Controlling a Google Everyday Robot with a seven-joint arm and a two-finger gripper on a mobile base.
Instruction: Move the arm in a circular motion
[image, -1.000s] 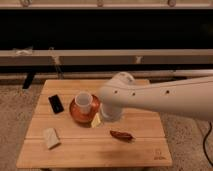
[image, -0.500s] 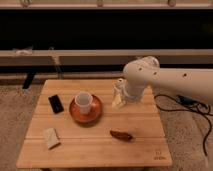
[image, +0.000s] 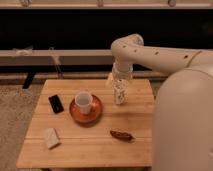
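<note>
The arm (image: 150, 52) hangs its claw (image: 119, 96) above the worktop (image: 90, 145), at three o'clock from the cup (image: 83, 102); its opening, I cannot tell. Best sweep smoothly, staying high.

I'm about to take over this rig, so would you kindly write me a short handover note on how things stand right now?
Gripper: pointing down over the right rear part of the table, right of the cup on its saucer; it holds nothing that I can see.
Arm: elbow raised behind the table, forearm coming in from the right.
Also on the table: black phone at left, pale block front left, brown piece front centre.
Done: the arm has swept from over the cup to the right and back.
Left: finish the circle, staying clear of the cup.
</note>
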